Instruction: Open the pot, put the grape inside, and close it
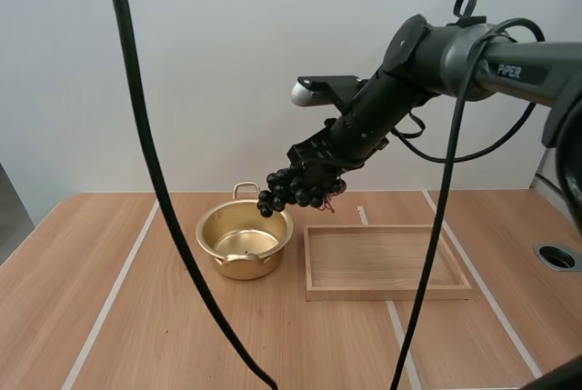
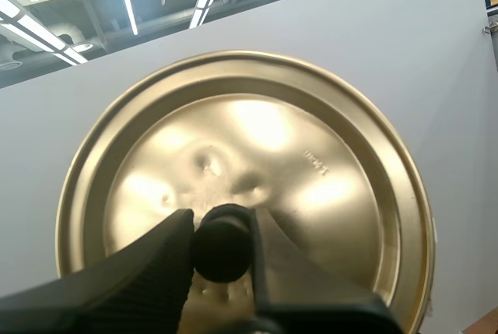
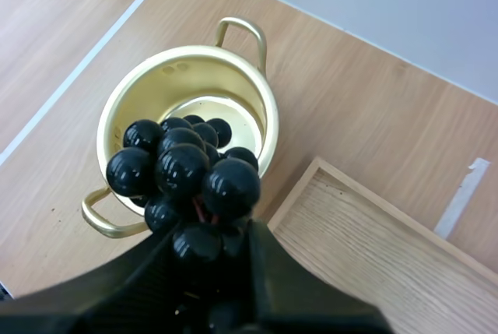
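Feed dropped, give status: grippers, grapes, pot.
Left gripper shut on lid by its knob, off pot. Right gripper pinching grape bunch above open pot. Wooden tray beside pot, not blocking.

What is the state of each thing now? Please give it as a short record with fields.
pot: open, on the table, beside the tray
lid: off the pot, in the air
left pincer: shut on the lid's knob
grapes: in the air above the pot's rim, not yet inside
right pincer: shut on the grapes
step done: pot opened
steps left: put grapes in, close pot
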Available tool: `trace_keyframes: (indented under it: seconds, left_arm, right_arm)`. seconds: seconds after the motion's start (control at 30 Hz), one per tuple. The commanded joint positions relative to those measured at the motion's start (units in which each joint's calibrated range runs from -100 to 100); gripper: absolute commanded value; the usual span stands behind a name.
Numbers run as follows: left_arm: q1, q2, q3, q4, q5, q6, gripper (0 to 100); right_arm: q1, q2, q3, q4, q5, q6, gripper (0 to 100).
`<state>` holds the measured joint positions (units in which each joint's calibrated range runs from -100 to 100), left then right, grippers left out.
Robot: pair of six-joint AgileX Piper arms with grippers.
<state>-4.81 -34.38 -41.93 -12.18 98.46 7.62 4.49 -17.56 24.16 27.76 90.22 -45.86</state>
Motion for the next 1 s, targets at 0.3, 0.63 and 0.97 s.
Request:
trace_keyframes:
  seconds: [0.3,0.63,0.97]
  left_arm:
    - [0.06,-0.1,-0.3,-0.3,-1.1,-0.1,0]
    - [0.06,-0.1,-0.3,2.1,-0.4,-0.1,0]
    - [0.06,-0.1,-0.3,2.1,-0.4,-0.1,0]
  right_arm:
    - [7.1,6.6,-0.5,0.9,-15.8,-1.3,0]
    - [8.4,12.2,-6.3,-1.7,-17.3,-1.1,0]
    - [8.4,17.7,-9.3,-2.6,-17.7,-1.1,0]
